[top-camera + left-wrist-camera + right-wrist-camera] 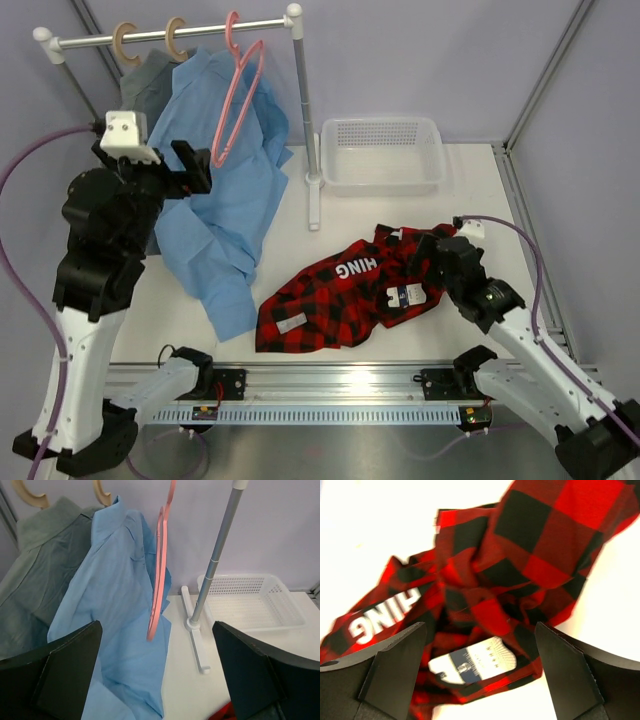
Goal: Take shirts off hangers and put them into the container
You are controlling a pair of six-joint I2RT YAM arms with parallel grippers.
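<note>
The red-and-black plaid shirt point(340, 295) lies crumpled on the table, off any hanger. My right gripper point(428, 258) hovers open just above its right end point(520, 555), jaws wide over a white label point(475, 662). A bare pink hanger point(238, 100) hangs on the rail. Beside it, the light blue shirt point(225, 200) hangs from a tan hanger point(177, 40) and drapes onto the table. The grey shirt point(145, 85) hangs behind it on another tan hanger point(125, 45). My left gripper point(172, 165) is open and empty, facing the blue shirt point(115, 595) and the pink hanger point(159, 580). The container point(383, 152) holds nothing.
The rack's upright pole point(303, 110) and its white foot point(314, 200) stand between the hanging shirts and the basket point(250, 602). A metal rail runs along the near table edge point(330, 385). Bare table lies between the plaid shirt and the basket.
</note>
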